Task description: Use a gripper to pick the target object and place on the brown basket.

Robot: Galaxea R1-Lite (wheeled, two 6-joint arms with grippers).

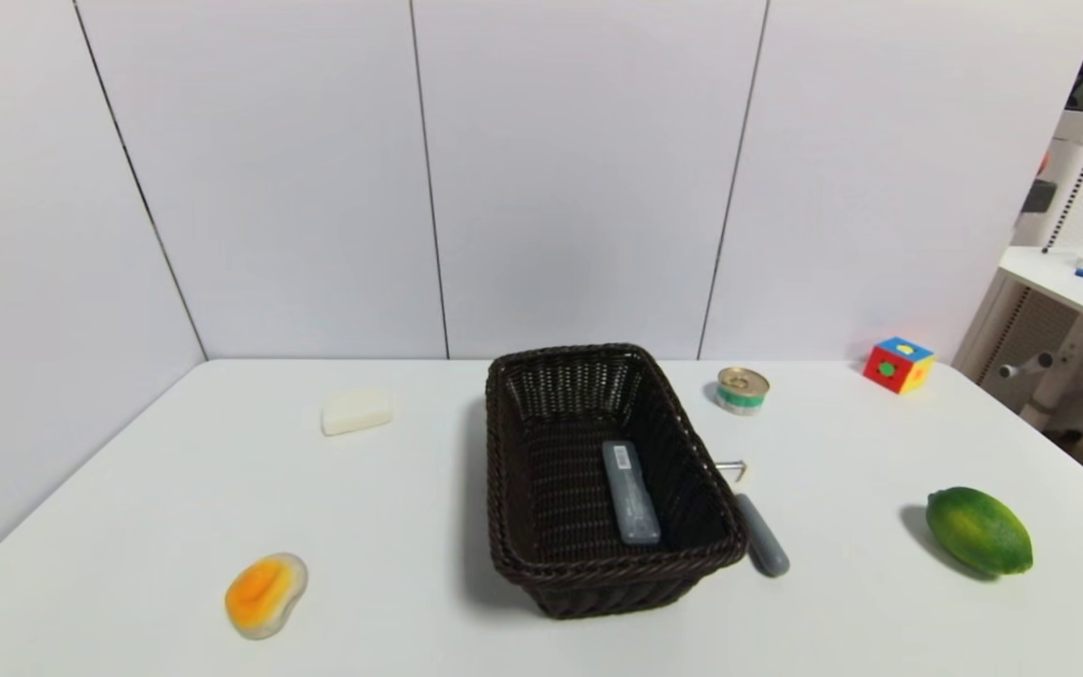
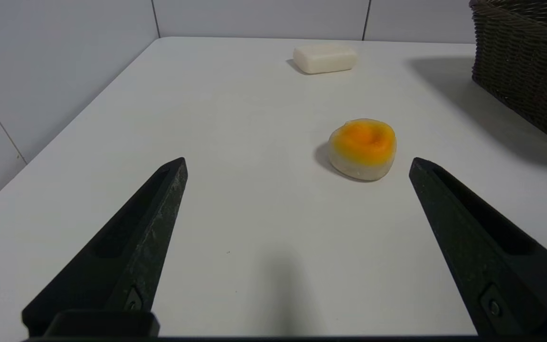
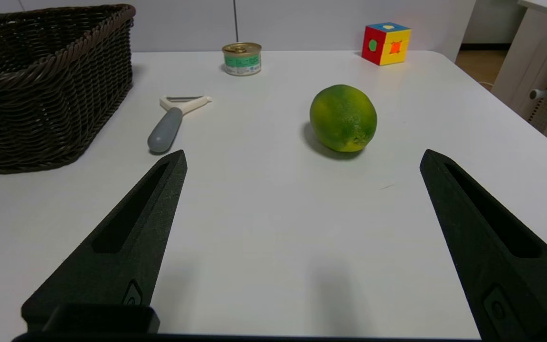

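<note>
The long grey translucent case [image 1: 631, 492] with a white barcode label lies flat on the floor of the dark brown wicker basket [image 1: 504, 489] at the table's middle. The basket also shows in the left wrist view [image 2: 525, 61] and in the right wrist view [image 3: 41, 90]. Neither arm shows in the head view. My left gripper [image 2: 297, 164] is open and empty, low over the table near the front left. My right gripper [image 3: 303, 156] is open and empty, low over the table near the front right.
A grey-handled peeler [image 1: 760, 543] [image 3: 166, 128] lies just right of the basket. A green fruit [image 1: 979, 531] [image 3: 343, 118], a small tin [image 1: 743, 389] [image 3: 241, 58] and a coloured cube [image 1: 898, 365] [image 3: 386, 43] are on the right. A white soap bar [image 1: 356, 411] [image 2: 325, 58] and an orange-topped piece [image 1: 264, 592] [image 2: 362, 148] are on the left.
</note>
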